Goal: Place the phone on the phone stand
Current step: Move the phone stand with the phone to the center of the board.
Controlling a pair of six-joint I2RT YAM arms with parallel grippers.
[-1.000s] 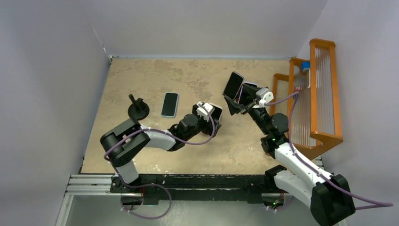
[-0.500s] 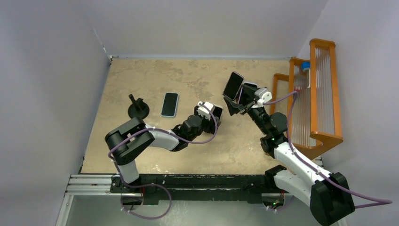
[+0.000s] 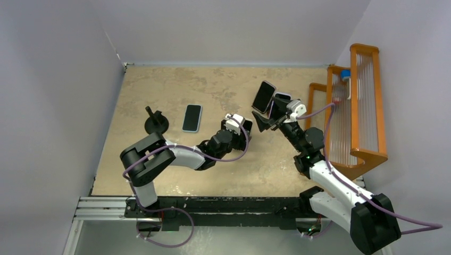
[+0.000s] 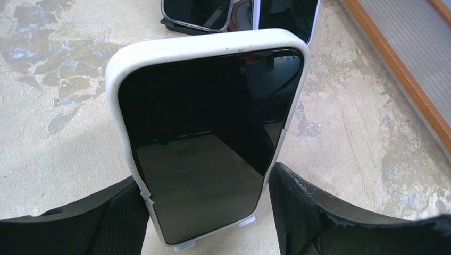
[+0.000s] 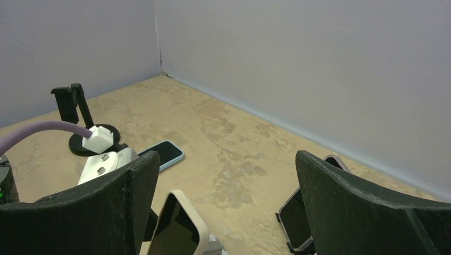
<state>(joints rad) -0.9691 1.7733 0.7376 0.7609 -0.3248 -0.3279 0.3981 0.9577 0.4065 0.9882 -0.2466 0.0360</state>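
**Left gripper** (image 4: 207, 178) – fingers closed against the lower side edges of the white-cased phone (image 4: 207, 122). The phone stands tilted back, with a small white stand (image 4: 183, 246) showing at its base, near the middle of the overhead view. **Right gripper** (image 5: 227, 156) – spread wide and holding nothing, above the table (image 3: 159, 85) just right of centre.

Top camera looks steeply down from behind; both wrist cameras (low, close) share the white-cased phone (image 4: 207, 133).

Your left arm (image 3: 178, 154) and right arm (image 3: 332, 183): black joints, white shells, trailing purple cables (image 5: 37, 130), textured matte-black fingers (image 4: 330, 218).
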